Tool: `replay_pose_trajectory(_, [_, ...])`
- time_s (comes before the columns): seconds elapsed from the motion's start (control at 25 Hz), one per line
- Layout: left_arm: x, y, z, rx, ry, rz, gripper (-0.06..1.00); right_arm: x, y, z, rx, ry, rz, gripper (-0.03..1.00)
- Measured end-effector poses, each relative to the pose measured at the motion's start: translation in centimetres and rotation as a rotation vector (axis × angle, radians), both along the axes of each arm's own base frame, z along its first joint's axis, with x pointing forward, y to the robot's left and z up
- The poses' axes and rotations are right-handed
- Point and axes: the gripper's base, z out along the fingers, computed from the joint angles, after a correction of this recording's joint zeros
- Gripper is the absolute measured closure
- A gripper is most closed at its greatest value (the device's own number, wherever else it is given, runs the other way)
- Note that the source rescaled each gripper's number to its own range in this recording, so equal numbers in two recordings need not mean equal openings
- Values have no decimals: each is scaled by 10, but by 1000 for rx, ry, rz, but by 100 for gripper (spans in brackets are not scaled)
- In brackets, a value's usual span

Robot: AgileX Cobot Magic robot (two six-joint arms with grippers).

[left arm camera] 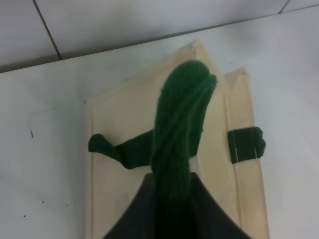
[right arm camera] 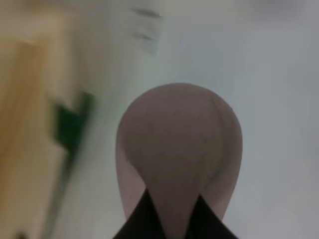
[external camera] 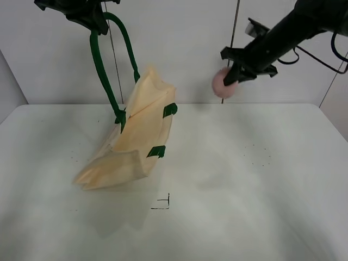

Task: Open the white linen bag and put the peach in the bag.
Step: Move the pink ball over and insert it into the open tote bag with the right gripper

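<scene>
The white linen bag hangs tilted by one dark green handle, its lower end resting on the white table. My left gripper is at the top left, shut on that handle; the left wrist view shows the green strap running between the jaws above the cream cloth. My right gripper is shut on the peach, a dusty-pink ball held high to the right of the bag. In the right wrist view the peach fills the centre and the bag is blurred beside it.
The white table spreads under both arms, with a small black corner mark near the middle front. A white wall with vertical seams stands behind. Black cables hang by the right arm.
</scene>
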Motion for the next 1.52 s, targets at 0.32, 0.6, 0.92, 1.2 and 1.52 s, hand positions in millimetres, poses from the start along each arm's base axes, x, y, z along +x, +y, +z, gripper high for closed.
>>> replay_pose_trajectory(0.32, [0, 0, 0, 0, 0, 0, 94, -25, 112, -4, 80, -52, 199, 97])
replay_pose_trajectory(0.6, [0, 0, 0, 0, 0, 0, 94, -37, 184, -57, 72, -52, 283, 97])
replay_pose_trajectory(0.92, [0, 0, 0, 0, 0, 0, 94, -29, 190, -89, 56, -27, 259, 97])
replay_pose_trajectory(1.2, [0, 0, 0, 0, 0, 0, 94, -29, 189, -94, 31, -15, 257, 76])
replay_pose_trajectory(1.52, [0, 0, 0, 0, 0, 0, 94, -29, 188, -95, 26, -3, 238, 11])
